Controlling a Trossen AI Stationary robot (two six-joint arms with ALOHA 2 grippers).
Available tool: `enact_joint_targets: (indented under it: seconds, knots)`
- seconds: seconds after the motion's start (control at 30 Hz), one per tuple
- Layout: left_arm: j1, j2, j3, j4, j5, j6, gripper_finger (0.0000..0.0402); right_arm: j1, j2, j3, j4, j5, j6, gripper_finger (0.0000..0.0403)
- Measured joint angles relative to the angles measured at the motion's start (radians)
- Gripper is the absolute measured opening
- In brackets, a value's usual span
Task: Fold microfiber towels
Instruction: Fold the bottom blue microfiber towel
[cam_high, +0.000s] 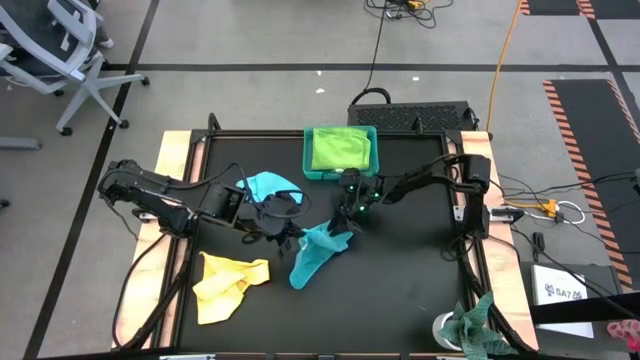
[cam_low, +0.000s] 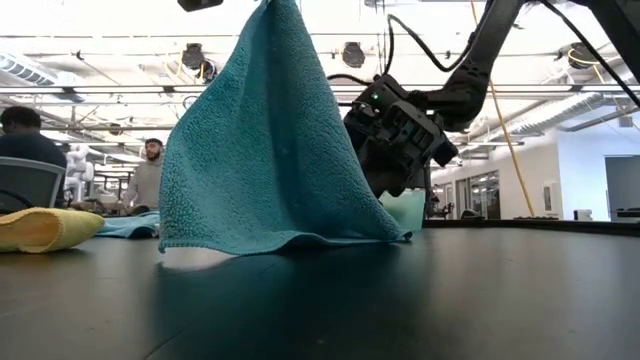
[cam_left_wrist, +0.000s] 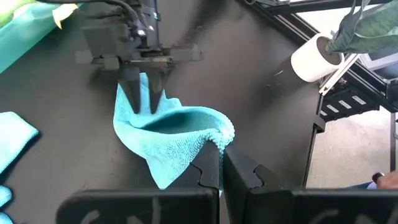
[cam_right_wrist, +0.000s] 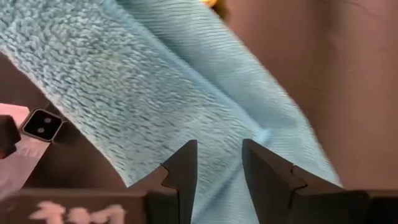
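Nearby, yellow towel (cam_high: 228, 285), tray (cam_high: 341, 175); turquoise towel (cam_high: 318, 250) perhaps hides the right fingers (cam_high: 352, 212).

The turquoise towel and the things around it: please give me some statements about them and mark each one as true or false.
1. The left end effector is shut on an edge of the turquoise towel. True.
2. The turquoise towel lies flat on the table. False: in the low view it hangs like a tent from its lifted top, with only its lower edge on the black table.
3. A lime green towel lies in the teal tray. True.
4. The yellow towel is neatly folded. False: it lies crumpled.
5. The right end effector is shut tight. False: its fingers stand apart at the turquoise towel.
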Motion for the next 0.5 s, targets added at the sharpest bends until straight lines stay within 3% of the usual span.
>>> enact_joint_targets:
  seconds: [0.33,0.5]
  knots:
    - [0.006,0.0,0.0,0.001,0.0,-0.017,0.0002,0.077,0.0,0.0,0.013,0.041,-0.038,0.0092]
    - [0.006,0.0,0.0,0.002,0.0,-0.024,0.0002,0.082,-0.003,0.0,0.017,0.058,-0.037,0.0013]
